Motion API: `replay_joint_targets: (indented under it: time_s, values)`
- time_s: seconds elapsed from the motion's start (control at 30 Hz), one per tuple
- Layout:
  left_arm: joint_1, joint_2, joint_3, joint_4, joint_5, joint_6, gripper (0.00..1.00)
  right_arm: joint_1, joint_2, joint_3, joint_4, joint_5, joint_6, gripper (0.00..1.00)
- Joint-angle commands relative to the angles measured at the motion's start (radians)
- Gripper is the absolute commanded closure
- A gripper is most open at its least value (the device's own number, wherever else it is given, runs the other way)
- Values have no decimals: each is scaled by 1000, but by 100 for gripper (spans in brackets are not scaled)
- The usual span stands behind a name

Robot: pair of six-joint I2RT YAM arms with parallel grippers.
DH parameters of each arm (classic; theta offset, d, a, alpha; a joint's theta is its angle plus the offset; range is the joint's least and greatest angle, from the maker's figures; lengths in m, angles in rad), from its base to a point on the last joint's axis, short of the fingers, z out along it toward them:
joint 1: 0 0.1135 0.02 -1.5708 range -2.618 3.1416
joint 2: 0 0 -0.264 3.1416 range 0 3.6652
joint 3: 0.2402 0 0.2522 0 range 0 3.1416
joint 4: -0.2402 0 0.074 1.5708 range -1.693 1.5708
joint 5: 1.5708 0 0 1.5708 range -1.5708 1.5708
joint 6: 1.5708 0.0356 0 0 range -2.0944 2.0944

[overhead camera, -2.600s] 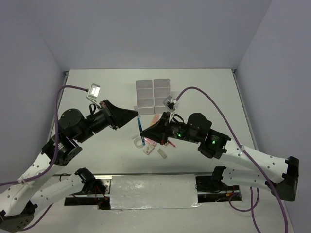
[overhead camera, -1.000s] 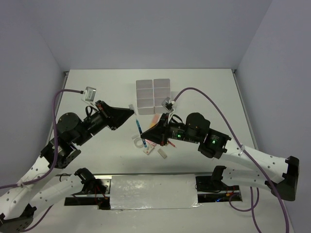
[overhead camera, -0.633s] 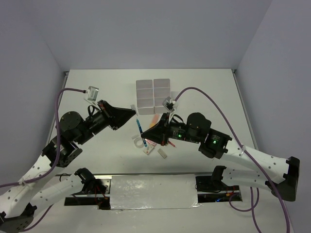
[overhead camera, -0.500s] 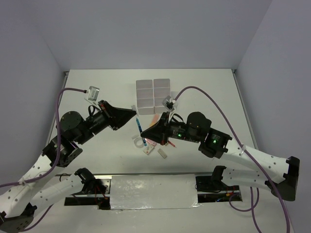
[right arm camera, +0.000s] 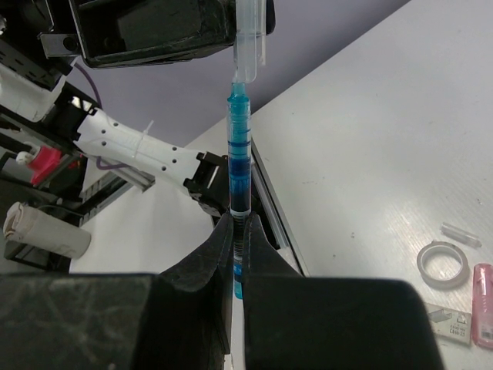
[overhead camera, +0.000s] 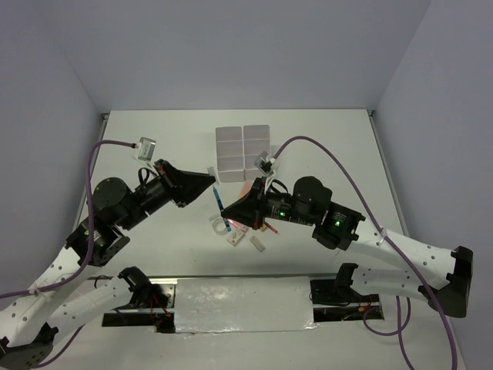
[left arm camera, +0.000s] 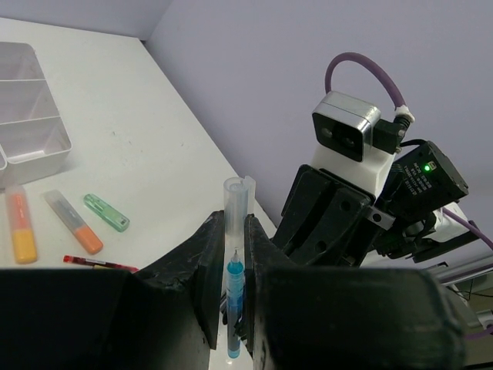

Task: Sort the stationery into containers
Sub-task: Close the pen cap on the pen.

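Observation:
My left gripper (overhead camera: 211, 176) is shut on a clear pen cap (left arm camera: 235, 202), which stands up between its fingers. My right gripper (overhead camera: 224, 209) is shut on a thin blue pen (right arm camera: 239, 154) and holds it above the table. The pen's tip is just at the open end of the cap (right arm camera: 250, 38); in the top view the pen (overhead camera: 219, 195) spans the gap between the two grippers. The white containers (overhead camera: 243, 148) stand just beyond; they also show in the left wrist view (left arm camera: 31, 116). On the table below lie a tape ring (overhead camera: 221, 226) and white erasers (overhead camera: 258, 244).
In the left wrist view an orange highlighter (left arm camera: 21, 231), a peach one (left arm camera: 73, 223), a green one (left arm camera: 106, 212) and a red pen (left arm camera: 100, 264) lie near the containers. The right wrist view shows the tape ring (right arm camera: 443, 262) and a pink eraser (right arm camera: 483, 302).
The cap and the pen were already this close a second ago. My left gripper has moved only a little and my right gripper has hardly moved, so the pen tip is still at the cap's open end.

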State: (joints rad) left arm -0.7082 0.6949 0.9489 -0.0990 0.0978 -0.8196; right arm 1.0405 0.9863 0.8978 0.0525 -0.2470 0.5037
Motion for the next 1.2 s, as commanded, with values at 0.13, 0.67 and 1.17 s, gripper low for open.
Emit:
replay_joint_targets:
  time_s: [0.13, 0.67, 1.17]
  values:
    - [1, -20, 28, 28, -23, 0, 100, 4, -18, 13, 43, 12, -8, 100]
    - [1, -14, 27, 44, -17, -6, 100, 4, -15, 13, 46, 17, -14, 100]
    - [1, -23, 8, 36, 16, -23, 100, 3, 3, 55, 27, 41, -44, 100]
